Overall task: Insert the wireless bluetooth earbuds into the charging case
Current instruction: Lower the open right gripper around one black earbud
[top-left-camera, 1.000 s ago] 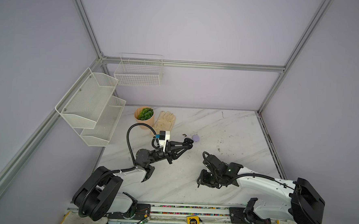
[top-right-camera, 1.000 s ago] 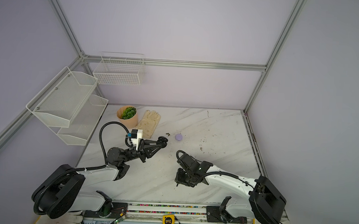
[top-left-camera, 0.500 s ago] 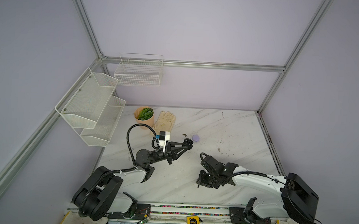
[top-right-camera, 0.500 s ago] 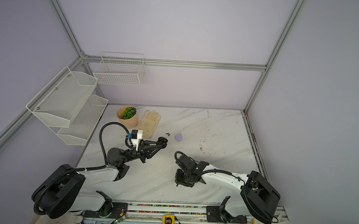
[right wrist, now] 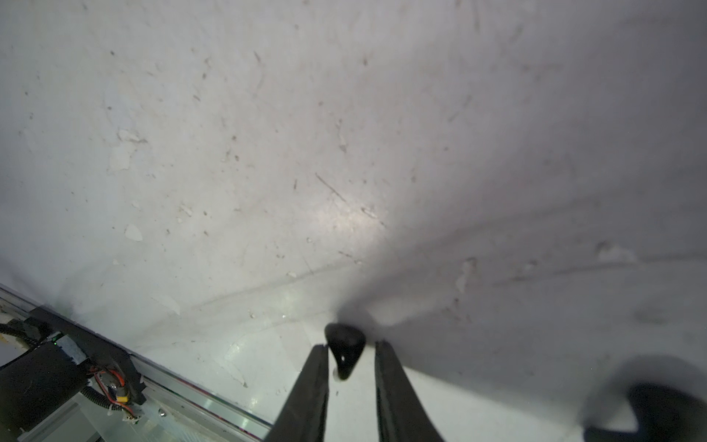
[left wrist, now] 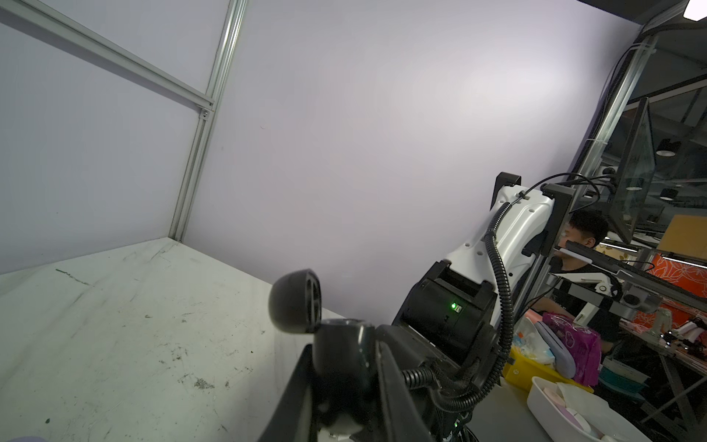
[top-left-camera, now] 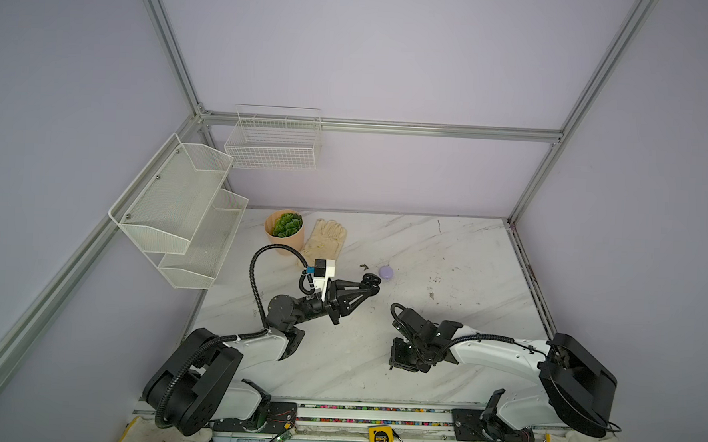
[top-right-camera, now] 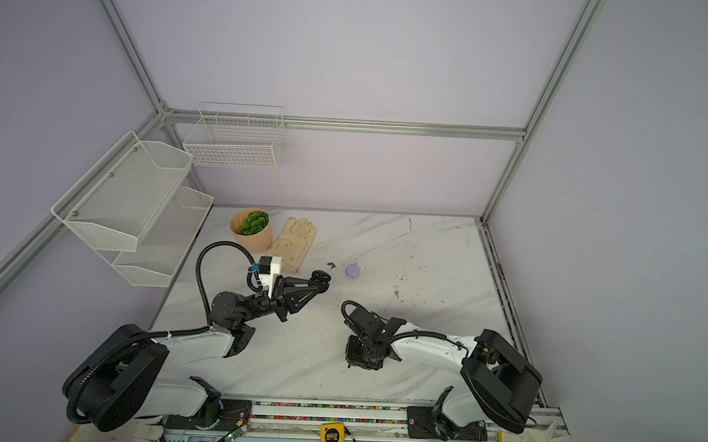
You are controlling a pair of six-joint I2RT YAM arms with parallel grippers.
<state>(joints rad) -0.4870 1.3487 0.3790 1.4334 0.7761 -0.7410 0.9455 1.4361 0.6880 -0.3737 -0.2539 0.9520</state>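
Right pincer (right wrist: pixel 352 345) points down, jaws slightly apart astride a black earbud (right wrist: pixel 346 352); left pincer (top-left-camera: pixel 369 287) clenches the charging case (left wrist: pixel 294 306).

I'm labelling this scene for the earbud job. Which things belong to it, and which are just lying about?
Job: black earbud between the right fingers, open black charging case in the left fingers, lilac case.
Lying about: potted plant, glove, wire basket, mesh shelf, tape measure.

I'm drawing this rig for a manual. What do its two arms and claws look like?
The left arm and right arm have white shells, black joints and black bases. A black ribbed cable loops to each wrist. The left wrist bears a white camera block with a blue plug. The left claw and right claw are black with tapering fingers.
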